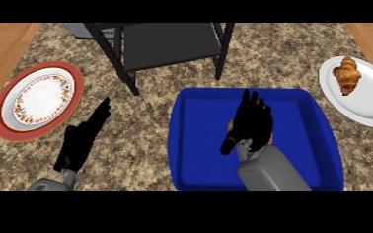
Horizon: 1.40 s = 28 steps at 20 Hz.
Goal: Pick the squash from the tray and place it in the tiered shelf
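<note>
While the left hand [82, 137] rests open, the right hand [251, 123] curls over the squash [232, 126] in the tray [191, 143].

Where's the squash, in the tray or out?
In the tray: the squash shows as orange slivers under the right hand, over the blue floor. Shelf holds nothing.

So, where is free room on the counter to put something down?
Bare counter lies between the red-rimmed plate and the blue tray, though the left hand rests there. The right hand crowds the tray's middle.
</note>
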Available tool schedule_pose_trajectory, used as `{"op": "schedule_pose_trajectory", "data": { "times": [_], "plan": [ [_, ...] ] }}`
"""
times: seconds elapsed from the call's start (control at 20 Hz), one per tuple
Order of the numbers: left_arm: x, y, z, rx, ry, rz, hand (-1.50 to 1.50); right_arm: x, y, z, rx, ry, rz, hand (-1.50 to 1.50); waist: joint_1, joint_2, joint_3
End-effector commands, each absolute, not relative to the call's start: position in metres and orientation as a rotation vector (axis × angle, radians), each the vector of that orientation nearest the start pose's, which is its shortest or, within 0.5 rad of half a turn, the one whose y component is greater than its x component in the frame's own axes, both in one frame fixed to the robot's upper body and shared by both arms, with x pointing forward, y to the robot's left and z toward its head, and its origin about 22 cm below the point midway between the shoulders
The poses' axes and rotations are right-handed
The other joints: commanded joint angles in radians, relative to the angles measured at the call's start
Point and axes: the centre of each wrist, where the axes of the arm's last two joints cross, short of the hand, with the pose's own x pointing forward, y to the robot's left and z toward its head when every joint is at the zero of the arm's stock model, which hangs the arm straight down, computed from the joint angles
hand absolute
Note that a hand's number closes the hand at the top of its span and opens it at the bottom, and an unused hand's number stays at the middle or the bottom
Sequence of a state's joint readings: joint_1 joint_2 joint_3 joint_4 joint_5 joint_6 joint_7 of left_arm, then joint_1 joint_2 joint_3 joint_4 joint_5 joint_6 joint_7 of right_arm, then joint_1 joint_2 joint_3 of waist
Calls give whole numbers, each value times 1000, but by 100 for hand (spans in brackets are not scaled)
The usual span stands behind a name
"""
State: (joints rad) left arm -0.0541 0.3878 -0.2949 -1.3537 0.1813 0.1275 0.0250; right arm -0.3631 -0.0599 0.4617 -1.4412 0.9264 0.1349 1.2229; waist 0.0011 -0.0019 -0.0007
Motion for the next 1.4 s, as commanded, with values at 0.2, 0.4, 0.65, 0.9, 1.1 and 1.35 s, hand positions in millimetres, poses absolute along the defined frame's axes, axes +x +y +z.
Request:
{"op": "schedule_pose_trajectory", "data": {
  "times": [0.2,0.4,0.65,0.9,1.1,1.35],
  "plan": [
    [244,256,-32,118,-1308,-262,0,290,-103,55,-1070,-470,741,-150,-7,-1,0],
    [239,270,-29,104,-1301,-276,0,288,-106,32,-1075,-459,749,-150,-2,1,0],
    [239,270,-26,99,-1326,-275,0,288,-103,19,-1072,-445,765,-150,3,2,1],
    [251,261,-34,104,-1314,-292,0,293,-107,5,-1054,-450,783,150,0,3,1],
    [233,253,-40,97,-1320,-286,0,300,-101,2,-1023,-525,841,150,7,3,1],
    [254,274,-34,100,-1324,-287,0,306,-102,-3,-1050,-570,820,150,5,4,1]
  ]
}}
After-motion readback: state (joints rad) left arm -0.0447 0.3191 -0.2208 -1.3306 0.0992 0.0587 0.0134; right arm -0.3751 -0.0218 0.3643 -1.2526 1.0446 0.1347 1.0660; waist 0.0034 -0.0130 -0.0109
